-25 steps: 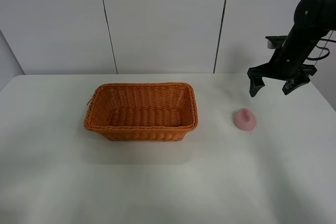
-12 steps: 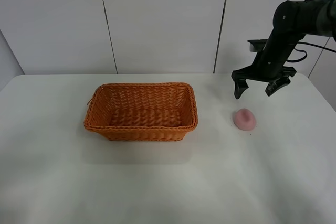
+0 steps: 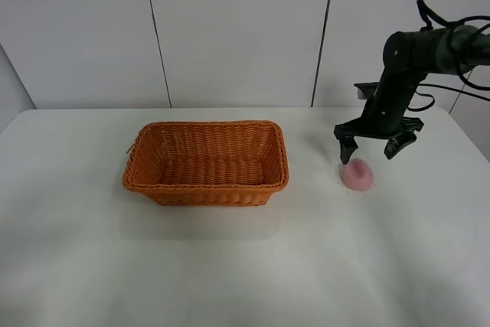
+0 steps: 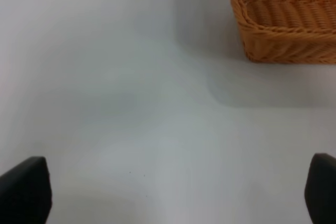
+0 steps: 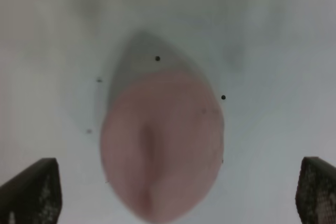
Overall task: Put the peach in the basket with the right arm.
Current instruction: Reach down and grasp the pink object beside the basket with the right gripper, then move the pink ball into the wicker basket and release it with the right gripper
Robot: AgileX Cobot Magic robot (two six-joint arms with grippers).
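Observation:
The pale-pink peach (image 3: 357, 174) lies on the white table right of the orange-brown wicker basket (image 3: 205, 161). My right gripper (image 3: 370, 150) hangs open just above and slightly behind the peach, one finger on each side of it. In the right wrist view the peach (image 5: 162, 144) fills the middle, with the two black fingertips (image 5: 30, 191) at the frame's edges, apart from it. The left gripper (image 4: 168, 192) is open over bare table, and a corner of the basket (image 4: 283, 19) shows in its view. The left arm is out of the exterior high view.
The white table (image 3: 245, 266) runs wide in front of the basket and the peach. A pale panelled wall (image 3: 237, 28) stands behind the table's far edge. Small dark specks (image 5: 157, 58) dot the table around the peach.
My right arm has swung left and down from the table's far right, bringing the open gripper from beside the peach to just over it. Peach and basket have not moved.

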